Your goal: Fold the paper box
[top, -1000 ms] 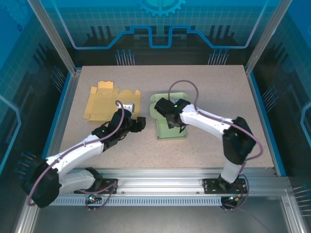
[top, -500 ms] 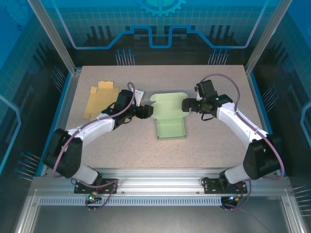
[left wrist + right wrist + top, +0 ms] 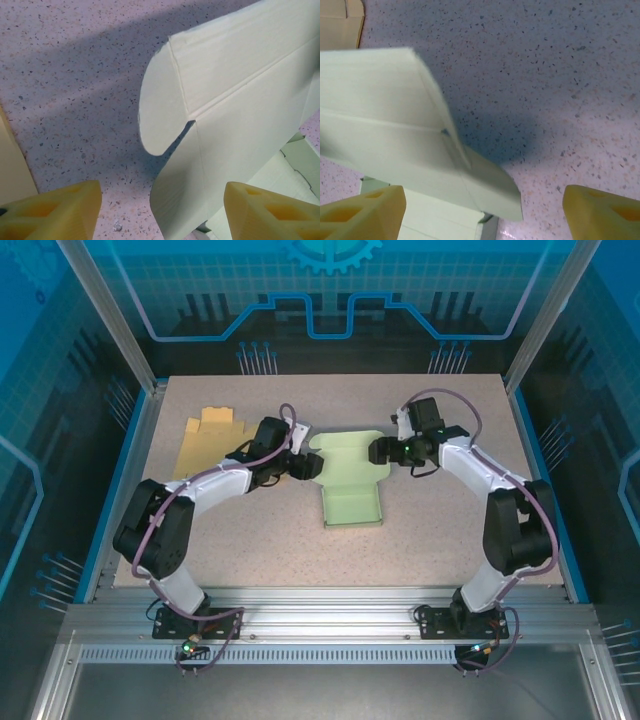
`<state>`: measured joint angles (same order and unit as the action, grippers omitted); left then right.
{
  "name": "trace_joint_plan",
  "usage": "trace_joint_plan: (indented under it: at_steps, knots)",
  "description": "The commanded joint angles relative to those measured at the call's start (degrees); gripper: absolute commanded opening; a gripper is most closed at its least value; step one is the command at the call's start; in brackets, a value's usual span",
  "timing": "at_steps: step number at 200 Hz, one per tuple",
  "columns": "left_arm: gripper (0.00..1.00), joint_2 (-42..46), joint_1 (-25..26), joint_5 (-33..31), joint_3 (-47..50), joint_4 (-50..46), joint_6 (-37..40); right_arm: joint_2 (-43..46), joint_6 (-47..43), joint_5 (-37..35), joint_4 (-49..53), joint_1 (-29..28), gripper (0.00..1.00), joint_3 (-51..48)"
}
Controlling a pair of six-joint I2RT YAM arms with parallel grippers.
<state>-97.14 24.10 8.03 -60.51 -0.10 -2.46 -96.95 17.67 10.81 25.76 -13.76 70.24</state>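
The pale green paper box [image 3: 350, 476] lies part-folded at the middle of the table, its side flaps raised. My left gripper [image 3: 306, 466] is at the box's left flap and stands open. In the left wrist view the rounded flap [image 3: 165, 110] and a box wall [image 3: 235, 125] rise between the yellow fingertips [image 3: 57, 212], touching neither. My right gripper [image 3: 380, 452] is at the right flap, also open. In the right wrist view the green flap [image 3: 485, 187] lies between the wide-apart jaws of the right gripper [image 3: 482, 215], unclamped.
A flat yellow cardboard blank [image 3: 205, 440] lies at the back left, behind the left arm; its corner shows as yellow cardboard [image 3: 340, 22] in the right wrist view. Bare speckled table [image 3: 440, 530] lies in front of and to the right of the box.
The left gripper has swung towards the back and right to the box's left flap. The right gripper has left the top of the box and come round to its right flap. Both jaws have narrowed slightly.
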Motion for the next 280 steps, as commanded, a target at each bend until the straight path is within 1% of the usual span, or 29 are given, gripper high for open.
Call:
trace_joint_plan:
  at_steps: [1,16,32,52,68,95,118,136,144,181,204,235,262,280]
  knots:
    - [0.62,-2.1,-0.6,1.7,-2.5,-1.2,1.4,-2.7,-1.3,4.7,-2.1,0.7,0.78,2.3]
    - [0.55,-3.0,-0.7,2.0,-3.1,-1.4,1.3,-4.1,-1.0,6.1,-2.5,0.7,0.73,2.7]
    - [0.47,-3.4,-0.7,2.4,-3.4,-1.7,1.2,-4.2,-0.7,7.1,-3.3,0.8,0.66,2.3]
    - [0.36,-3.6,-0.6,3.2,-3.8,-1.7,1.1,-3.5,-0.6,6.9,-3.6,0.6,0.61,1.8]
    - [0.29,-3.5,-0.6,3.8,-3.9,-1.3,0.5,-3.0,-0.6,6.8,-3.4,0.6,0.55,1.6]
    - [0.21,-3.2,-0.5,4.7,-4.1,-0.4,-0.7,-2.3,-0.6,5.5,-3.1,0.0,0.46,1.3]
    - [0.15,-3.2,0.1,5.0,-4.3,0.2,-1.8,-2.1,-0.6,3.8,-2.7,-0.9,0.31,1.3]
    - [0.11,-3.6,0.7,4.6,-4.6,0.5,-2.4,-1.9,-0.6,1.9,-2.5,-1.9,0.29,1.3]
    - [0.08,-3.9,1.1,4.3,-4.9,0.5,-2.5,-1.8,-0.6,0.8,-2.2,-2.4,0.25,1.4]
    - [0.03,-4.2,2.7,2.2,-5.8,0.5,-3.9,-0.6,-0.9,-5.0,-2.1,-5.2,0.15,1.3]
    - [0.0,-3.6,3.6,0.3,-6.6,1.1,-5.7,0.9,-1.1,-9.7,-2.4,-7.7,0.14,1.5]
    - [0.0,-2.1,5.0,-2.8,-7.1,3.7,-9.4,2.9,-1.1,-17.3,-4.0,-11.5,0.15,2.0]
    - [0.0,-2.1,7.0,-8.3,-7.1,7.3,-14.1,2.8,0.4,-24.4,-7.1,-15.2,0.15,2.0]
    - [0.0,-2.9,8.4,-13.2,-6.9,9.6,-18.5,2.5,2.1,-28.5,-10.5,-17.7,0.14,1.3]
